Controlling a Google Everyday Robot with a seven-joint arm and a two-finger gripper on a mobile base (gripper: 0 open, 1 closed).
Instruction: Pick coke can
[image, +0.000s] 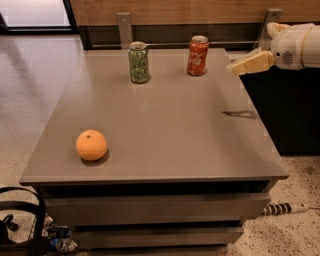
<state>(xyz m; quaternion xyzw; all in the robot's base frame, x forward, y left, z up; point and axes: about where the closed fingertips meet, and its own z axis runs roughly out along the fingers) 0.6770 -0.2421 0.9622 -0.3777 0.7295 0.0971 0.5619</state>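
Observation:
The red coke can (198, 55) with white script stands upright at the far edge of the grey table (165, 125), right of centre. My gripper (234, 69) comes in from the right edge of the view, held above the table's right side. Its tip sits to the right of the coke can, apart from it and holding nothing.
A green can (138, 62) stands upright left of the coke can. An orange (91, 145) lies near the table's front left. A wooden wall with metal brackets runs behind the table. Dark furniture stands to the right. A cable and clutter lie on the floor below.

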